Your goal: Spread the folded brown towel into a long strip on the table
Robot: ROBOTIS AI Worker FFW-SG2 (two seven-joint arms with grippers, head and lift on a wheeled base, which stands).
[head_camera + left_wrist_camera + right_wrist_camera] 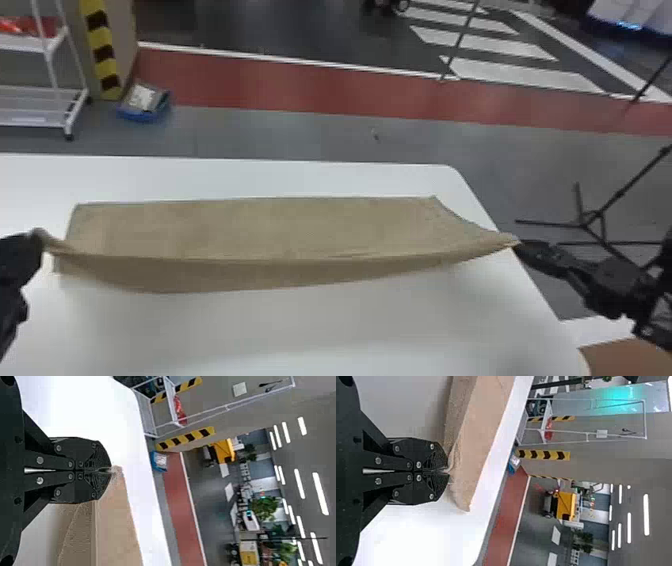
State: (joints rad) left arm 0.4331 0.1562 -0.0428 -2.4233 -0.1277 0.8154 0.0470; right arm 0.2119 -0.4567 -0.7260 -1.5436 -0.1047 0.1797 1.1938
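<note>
The brown towel point(260, 230) stretches as a long strip across the white table point(310, 330), its near edge raised between the grippers and its far part flat. At the left edge of the head view, my left gripper point(37, 240) holds the near left corner; in the left wrist view the left gripper point(111, 470) is shut on the towel point(117, 522). My right gripper point(520, 245) holds the near right corner, by the table's right edge. In the right wrist view, the right gripper point(449, 471) is shut on the towel point(478, 435).
A white wheeled rack point(65, 95) and a blue box point(145, 102) stand on the floor beyond the table. Black stand legs point(590, 220) are at the right, past the table's side. A brown surface point(625, 357) shows at the lower right.
</note>
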